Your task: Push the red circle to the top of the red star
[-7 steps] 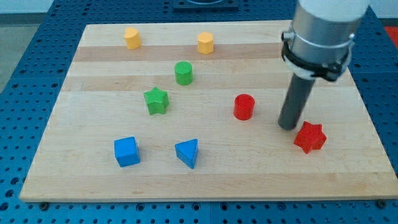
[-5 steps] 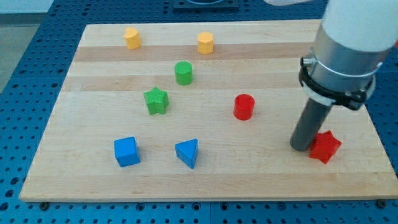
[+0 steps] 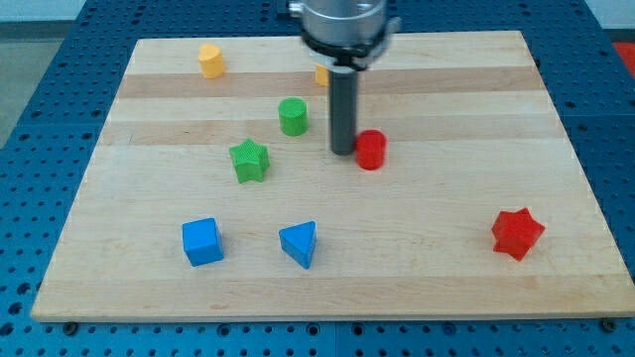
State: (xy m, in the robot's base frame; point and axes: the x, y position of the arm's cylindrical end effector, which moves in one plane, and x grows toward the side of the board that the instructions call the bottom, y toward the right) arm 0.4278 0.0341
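Camera view shows my tip (image 3: 343, 152) down on the board (image 3: 446, 89), touching the left side of the red circle (image 3: 371, 151). I have no jaws, just a rod. The red star (image 3: 518, 234) sits far off, low on the view's right. A green circle (image 3: 293, 116) and green star (image 3: 249, 160) are to the left. Two blue blocks, a cube (image 3: 202, 241) and a triangle (image 3: 300, 243), sit near the bottom. One yellow block (image 3: 210, 59) is up top; another (image 3: 321, 74) hides behind the rod.

red blocks (image 3: 370, 150) 2 | green (image 3: 293, 116) 2 | blue (image 3: 201, 241) 2 | yellow (image 3: 209, 59) 2
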